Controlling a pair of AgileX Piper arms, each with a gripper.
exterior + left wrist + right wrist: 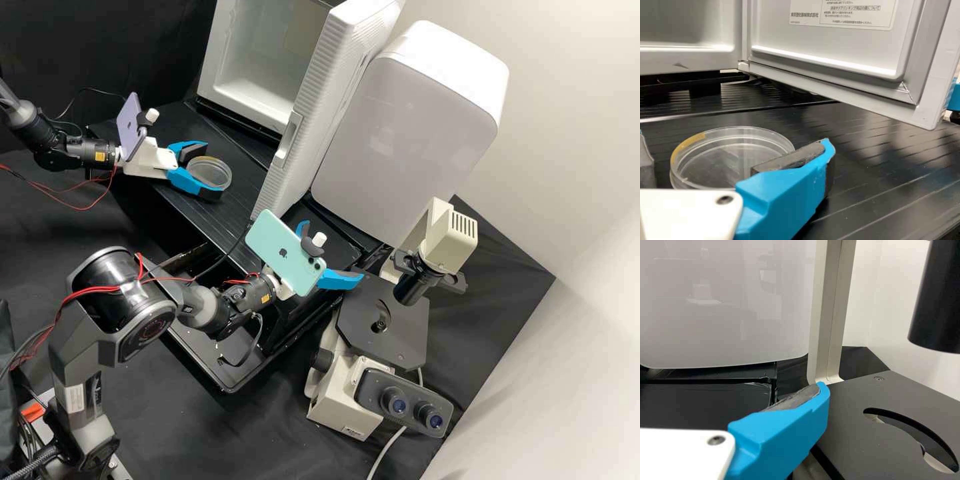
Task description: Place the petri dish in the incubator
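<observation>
The clear round petri dish (211, 172) rests on the black ribbed platform (233, 213) in front of the white incubator (260, 60), whose door (320, 100) stands swung open. My left gripper (199, 167) is open, one blue finger on each side of the dish. In the left wrist view the petri dish (725, 152) lies beside one blue finger (790, 185), with a small gap to the other finger at the frame's edge. My right gripper (337, 263) hangs open and empty over the edge of the microscope stage (383, 320); one of its fingers (785, 427) shows there.
A large white rounded housing (413, 127) stands right of the incubator door. The microscope (373, 393) with its eyepieces occupies the bench's front right. Its black condenser (937, 295) hangs above the holed stage (890, 410). Red cables trail at the left.
</observation>
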